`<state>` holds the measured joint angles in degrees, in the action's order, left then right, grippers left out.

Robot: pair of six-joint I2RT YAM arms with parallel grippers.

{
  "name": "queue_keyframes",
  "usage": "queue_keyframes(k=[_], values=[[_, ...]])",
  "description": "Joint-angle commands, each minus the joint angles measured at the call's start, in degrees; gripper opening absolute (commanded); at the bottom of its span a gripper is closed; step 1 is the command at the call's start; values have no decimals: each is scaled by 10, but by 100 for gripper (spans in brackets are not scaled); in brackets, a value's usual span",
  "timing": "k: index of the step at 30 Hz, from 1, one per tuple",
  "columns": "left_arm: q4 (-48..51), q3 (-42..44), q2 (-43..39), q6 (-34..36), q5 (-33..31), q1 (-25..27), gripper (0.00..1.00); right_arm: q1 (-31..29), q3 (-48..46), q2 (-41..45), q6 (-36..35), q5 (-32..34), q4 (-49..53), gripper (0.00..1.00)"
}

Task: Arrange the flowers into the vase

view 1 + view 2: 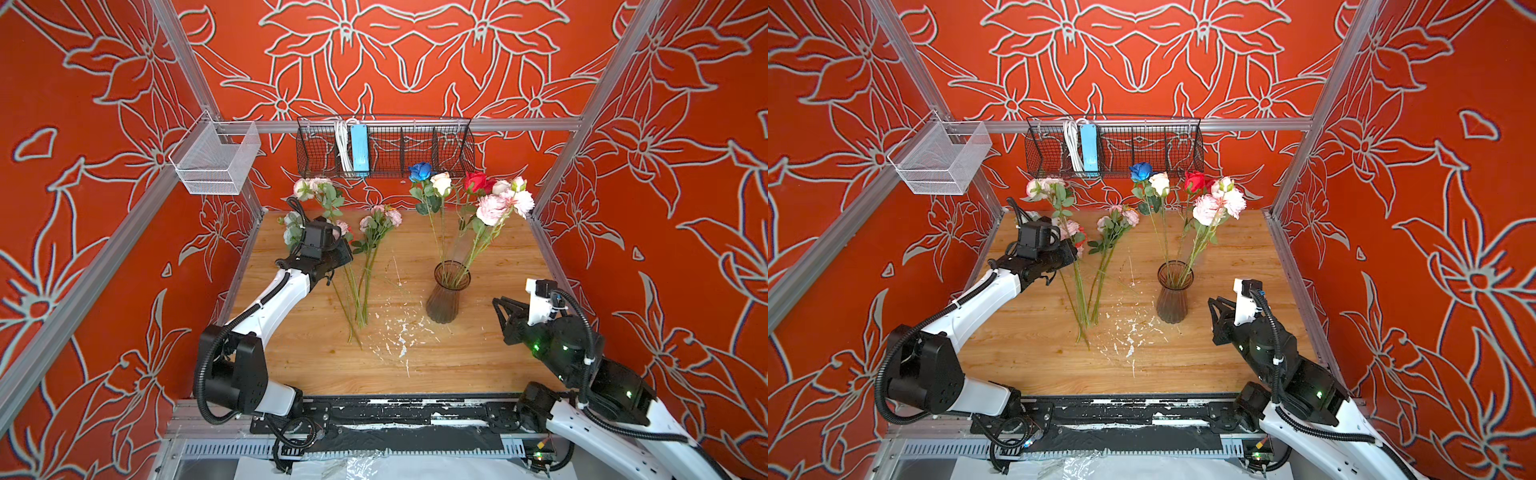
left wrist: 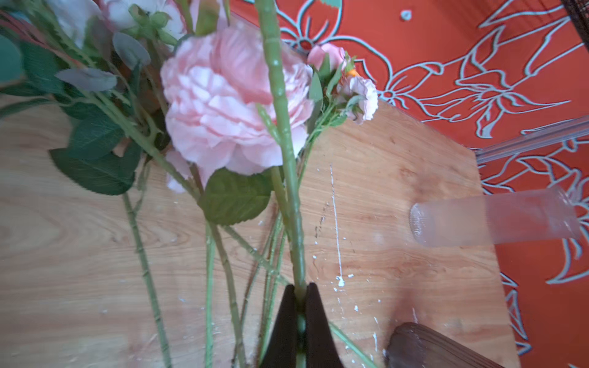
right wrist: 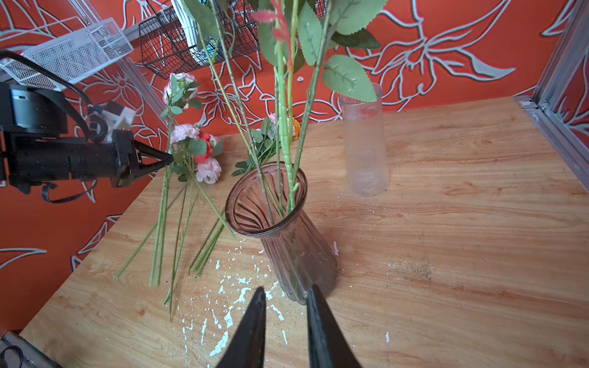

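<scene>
Clamped tight in left gripper (image 2: 301,286): one green stem (image 2: 285,143), pink peony (image 2: 223,111) just behind. Below, more loose flowers (image 1: 376,230) flat on table (image 1: 478,361), left of vase (image 1: 444,299). Parted narrowly, holding nothing: right gripper (image 3: 287,288), near vase base. Already standing in vase: blue, white, red, pink bouquet (image 1: 492,208). Behind it, upright on table: clear ribbed glass (image 3: 365,143).

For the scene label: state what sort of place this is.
Likely a robot test cell, not a home: aluminium frame, printed floral backdrop, left arm and right arm mounted by a wooden table.
</scene>
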<state>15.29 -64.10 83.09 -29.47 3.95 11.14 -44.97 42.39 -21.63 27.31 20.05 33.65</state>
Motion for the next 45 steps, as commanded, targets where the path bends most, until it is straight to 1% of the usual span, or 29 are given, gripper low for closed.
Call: queue_keyframes(k=[1,4,6,9,11,12,13,14,15,17,18,21,25,29,32,34,37,40,45], values=[[51,-18,-6,26,-41,-3,0,-2,21,11,4,7,13,25],[87,-24,-3,3,-34,-6,0,-3,26,24,3,9,21,25],[77,3,-12,-13,-23,-5,0,-2,26,36,4,11,25,25],[67,60,-42,-44,-46,-7,1,-2,30,50,5,10,38,25],[38,110,-76,-60,-55,-11,4,-3,36,58,5,13,56,25],[27,130,-92,-66,-53,-15,8,-2,39,62,5,13,64,25],[21,142,-103,-69,-52,-17,13,-2,41,66,5,13,69,25],[21,150,-113,-70,-52,-20,21,-2,40,71,5,15,73,25],[22,156,-121,-68,-50,-22,37,-2,40,77,5,17,77,25],[24,160,-129,-61,-35,-27,46,-2,38,88,6,20,81,25],[33,156,-134,-64,-35,-27,53,-2,36,92,6,21,82,26],[42,152,-150,-77,-41,-28,60,-2,36,98,6,25,89,26],[64,126,-147,-84,-18,-27,62,-2,33,103,6,25,92,25],[83,97,-111,-82,10,-22,61,-2,31,105,7,26,91,26],[94,96,-95,-100,-11,-22,61,-2,28,105,10,25,91,26],[82,113,-101,-122,-27,-24,59,-2,26,105,14,20,91,26],[35,157,-121,-166,-15,-38,59,-3,25,105,19,13,97,26],[1,197,-131,-214,12,-55,59,-2,25,106,19,15,101,26],[-61,268,-150,-305,20,-58,59,-2,27,105,16,21,102,26]])
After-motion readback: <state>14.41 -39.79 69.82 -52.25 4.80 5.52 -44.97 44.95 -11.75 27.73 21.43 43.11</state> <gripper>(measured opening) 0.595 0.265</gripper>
